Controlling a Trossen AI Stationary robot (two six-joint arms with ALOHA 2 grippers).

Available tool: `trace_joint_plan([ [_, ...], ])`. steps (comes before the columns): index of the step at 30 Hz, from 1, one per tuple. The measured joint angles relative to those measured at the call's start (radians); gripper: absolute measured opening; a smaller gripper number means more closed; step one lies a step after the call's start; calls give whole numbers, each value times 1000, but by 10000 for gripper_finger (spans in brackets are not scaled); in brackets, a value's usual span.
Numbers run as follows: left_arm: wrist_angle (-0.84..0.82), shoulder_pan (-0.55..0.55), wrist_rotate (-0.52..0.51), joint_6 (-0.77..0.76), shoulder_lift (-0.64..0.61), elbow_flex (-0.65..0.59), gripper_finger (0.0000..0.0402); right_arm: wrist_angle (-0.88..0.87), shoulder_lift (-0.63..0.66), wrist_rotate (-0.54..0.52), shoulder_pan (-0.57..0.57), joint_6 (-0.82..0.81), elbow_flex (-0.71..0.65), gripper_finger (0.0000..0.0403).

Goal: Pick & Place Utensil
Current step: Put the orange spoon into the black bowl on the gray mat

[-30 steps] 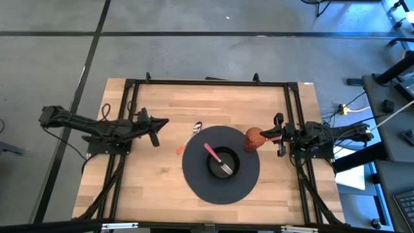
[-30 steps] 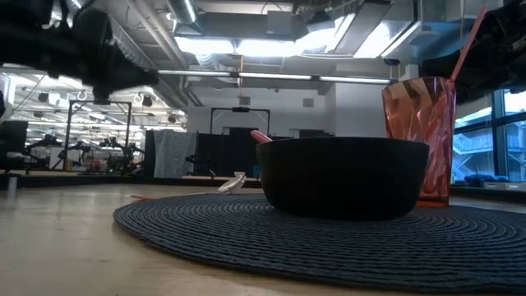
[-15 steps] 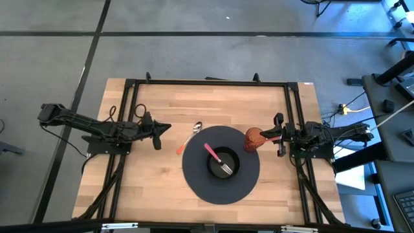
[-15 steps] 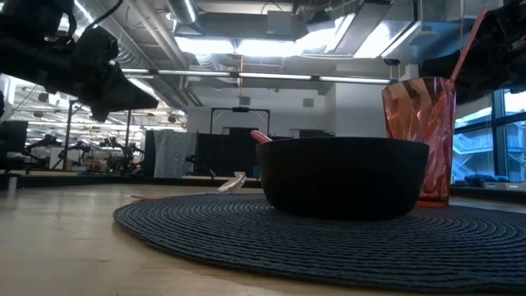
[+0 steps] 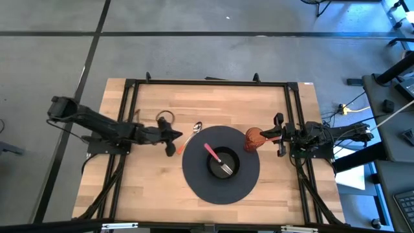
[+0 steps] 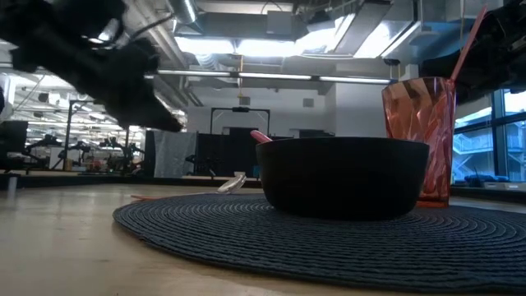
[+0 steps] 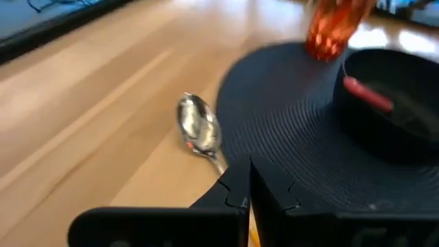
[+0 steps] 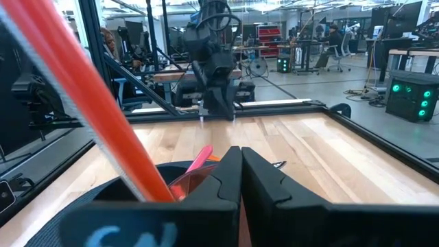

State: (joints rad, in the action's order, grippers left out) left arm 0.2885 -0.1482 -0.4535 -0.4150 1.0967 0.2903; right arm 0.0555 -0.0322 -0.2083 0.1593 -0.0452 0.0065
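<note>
A spoon [image 5: 191, 134] with a shiny bowl [image 7: 199, 132] and an orange handle lies flat on the wood, just off the left edge of the round black placemat [image 5: 194, 176]. On the mat stands a black bowl [image 5: 208, 166] with a pink-handled fork [image 5: 212, 153] in it. My left gripper [image 5: 178, 136] is shut and hovers above the table beside the spoon's handle end [image 7: 248, 180]. My right gripper [image 5: 272, 136] is shut and waits by the red cup [image 5: 253, 139]. The cup's straw [image 8: 103, 123] leans toward that gripper.
A black frame [image 5: 207, 83] runs around the table top. The red cup [image 6: 419, 140] stands on the mat's right rim, next to the bowl [image 6: 341, 177]. Bare wood lies left of the mat and toward the near edge.
My left gripper has moved toward the table's right, reaching toward the spoon, and has come lower, staying shut. The spoon, bowl, cup and right arm have kept still.
</note>
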Motion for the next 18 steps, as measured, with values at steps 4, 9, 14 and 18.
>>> trace_joint_plan([
  [4,0,1,33,54,174,97,3,0,0,0,0,0,0,7],
  [9,6,19,89,67,348,194,2,0,0,3,0,0,0,7],
  [14,6,65,108,78,468,247,2,0,0,3,0,0,0,7],
  [18,0,106,141,68,522,258,3,-1,0,3,0,0,0,7],
])
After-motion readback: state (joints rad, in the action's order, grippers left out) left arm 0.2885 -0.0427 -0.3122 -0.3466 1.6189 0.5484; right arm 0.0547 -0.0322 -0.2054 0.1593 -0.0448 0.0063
